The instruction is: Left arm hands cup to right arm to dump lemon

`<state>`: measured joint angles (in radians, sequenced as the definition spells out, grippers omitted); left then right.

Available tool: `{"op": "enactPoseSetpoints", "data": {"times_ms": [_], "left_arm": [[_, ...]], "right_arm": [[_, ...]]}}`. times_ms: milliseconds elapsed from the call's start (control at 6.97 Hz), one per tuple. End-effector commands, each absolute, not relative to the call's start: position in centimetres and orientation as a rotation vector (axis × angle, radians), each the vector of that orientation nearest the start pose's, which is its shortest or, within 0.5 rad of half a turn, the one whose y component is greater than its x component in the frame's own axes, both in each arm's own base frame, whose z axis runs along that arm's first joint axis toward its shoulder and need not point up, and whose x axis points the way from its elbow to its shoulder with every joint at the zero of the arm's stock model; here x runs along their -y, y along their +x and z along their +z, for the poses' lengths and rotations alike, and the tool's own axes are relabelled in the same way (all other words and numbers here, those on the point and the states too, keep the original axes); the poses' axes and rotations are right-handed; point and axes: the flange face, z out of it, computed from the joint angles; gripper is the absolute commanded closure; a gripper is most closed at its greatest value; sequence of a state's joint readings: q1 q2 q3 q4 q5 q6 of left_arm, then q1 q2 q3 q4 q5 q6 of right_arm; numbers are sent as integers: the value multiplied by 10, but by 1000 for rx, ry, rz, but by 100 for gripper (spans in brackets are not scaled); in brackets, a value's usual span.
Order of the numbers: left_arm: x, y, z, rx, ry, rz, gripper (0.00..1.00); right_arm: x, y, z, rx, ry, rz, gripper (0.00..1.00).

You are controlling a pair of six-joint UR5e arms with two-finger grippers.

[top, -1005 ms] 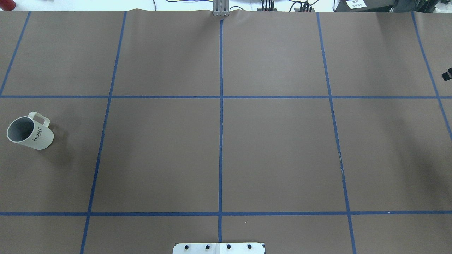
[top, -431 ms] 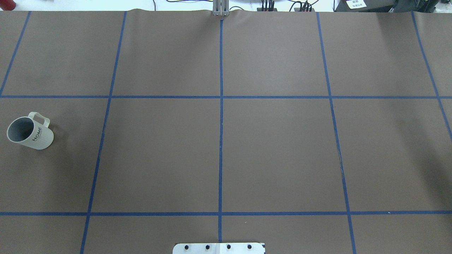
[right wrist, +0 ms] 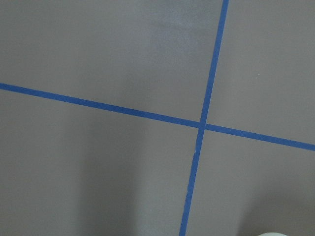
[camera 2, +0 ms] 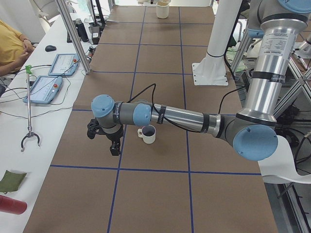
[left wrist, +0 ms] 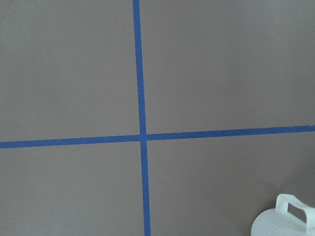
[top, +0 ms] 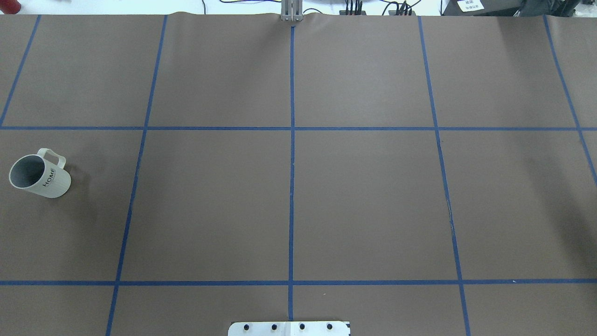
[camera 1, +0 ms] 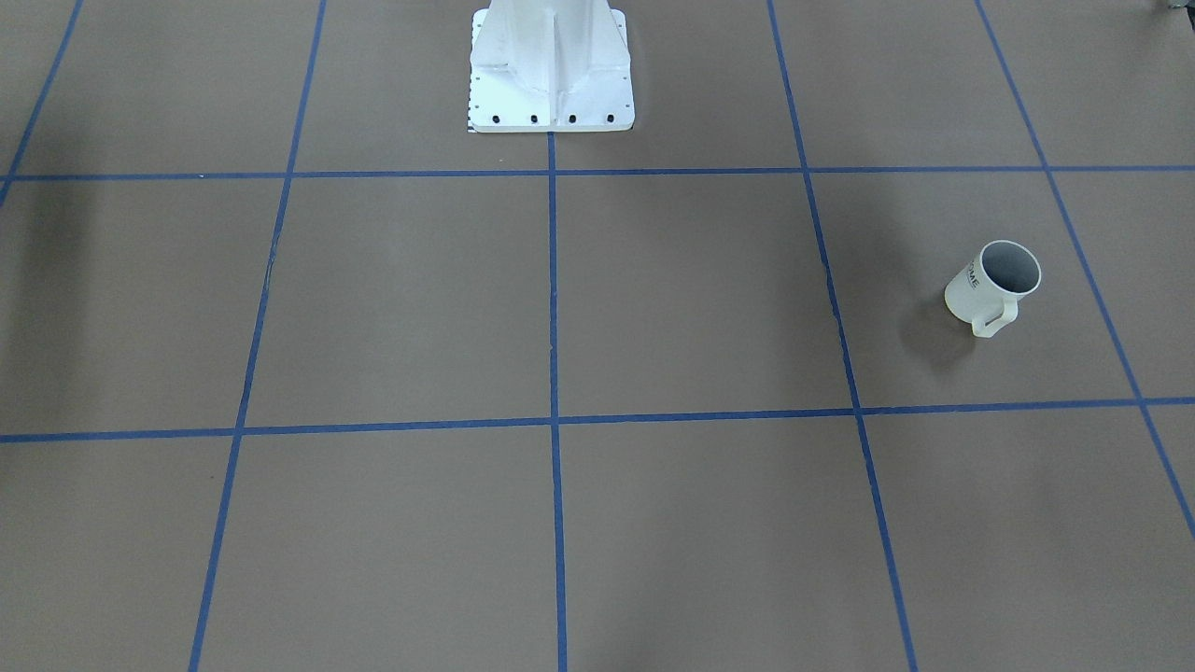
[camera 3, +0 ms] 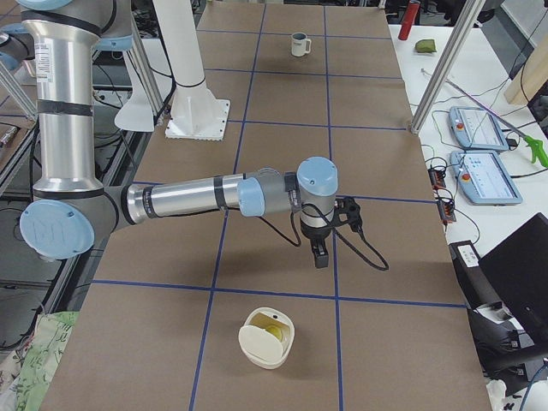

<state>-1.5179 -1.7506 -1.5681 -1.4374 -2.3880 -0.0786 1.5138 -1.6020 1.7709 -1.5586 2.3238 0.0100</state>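
The 2 arms show only in the side views. The overhead and front-facing views hold the brown table (top: 364, 200), the white pedestal base (camera 1: 551, 93) and the mug (top: 39, 173).

The mug stands upright near the table's end on the robot's left. Its handle is turned away from the robot and its HOME lettering faces the overhead camera.

In the exterior left view the left arm (camera 2: 180, 116) reaches out level over the table and the left gripper (camera 2: 112, 145) points down. The mug appears just beside that gripper, on its robot side and apart from it. The left wrist view catches only the mug's rim and handle in its lower right corner, past a crossing of blue tape lines (left wrist: 140, 73).

The exterior right view alone shows the right arm (camera 3: 180, 199), stretched out the same way, with the right gripper (camera 3: 320, 255) pointing down. Near that gripper, on its camera side, sits a white container (camera 3: 257, 349). What looks like the lemon (camera 3: 272, 330) lies inside it. The mug is well apart from this gripper, at the far end.

Neither wrist view shows any fingers, so I cannot tell how far either gripper's jaws are parted. Nothing appears to be held by either gripper.
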Motion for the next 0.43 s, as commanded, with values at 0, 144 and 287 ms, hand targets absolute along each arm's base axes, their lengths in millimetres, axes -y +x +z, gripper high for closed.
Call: {"op": "enactPoseSetpoints", "data": {"times_ms": [0, 144, 287], "left_arm": [[562, -30, 584, -820, -5, -6, 0], [561, -30, 582, -821, -5, -6, 0], [553, -30, 593, -820, -13, -5, 0]], "right_arm": [[505, 30, 553, 805, 117, 6, 0], [499, 31, 560, 798, 121, -3, 0], [500, 31, 557, 797, 135, 1, 0]]}}
